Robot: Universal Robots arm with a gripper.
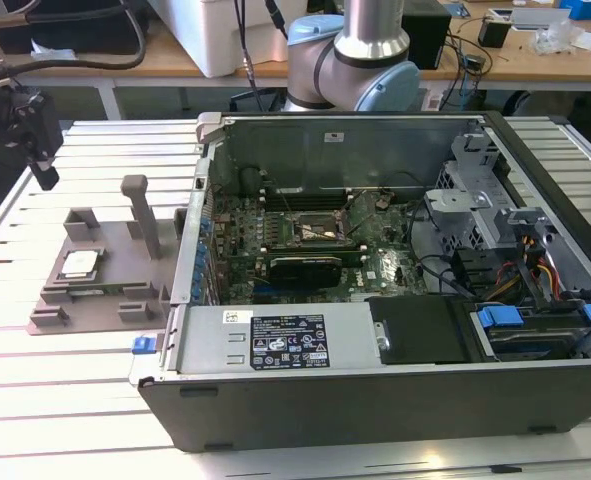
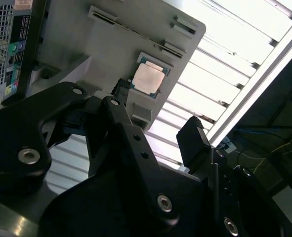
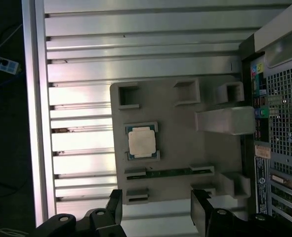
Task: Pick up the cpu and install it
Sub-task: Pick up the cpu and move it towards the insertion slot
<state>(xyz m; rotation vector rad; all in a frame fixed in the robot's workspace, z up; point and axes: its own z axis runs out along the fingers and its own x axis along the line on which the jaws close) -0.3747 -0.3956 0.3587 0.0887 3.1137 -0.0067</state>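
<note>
The cpu (image 1: pixel 80 265) is a small silver-topped square lying flat in a recess of a grey fixture plate (image 1: pixel 105 295), at the exterior view's left beside the open computer case. In the first wrist view the cpu (image 3: pixel 142 141) sits mid-plate, and in the second wrist view the cpu (image 2: pixel 148 79) lies beyond the black fingers. My gripper (image 1: pixel 43 168) hangs well above and to the left of the plate. The gripper (image 3: pixel 158 212) is open, with nothing between its fingers (image 3: pixel 115 207), and it is apart from the chip. The motherboard socket (image 1: pixel 310 232) lies inside the case.
The open case (image 1: pixel 375 400) has raised walls, a drive cage (image 1: pixel 465 200), and cables at the exterior view's right. A tall grey post (image 1: pixel 140 212) stands on the fixture plate between chip and case. The slatted metal table (image 1: pixel 65 390) ends just left of the plate.
</note>
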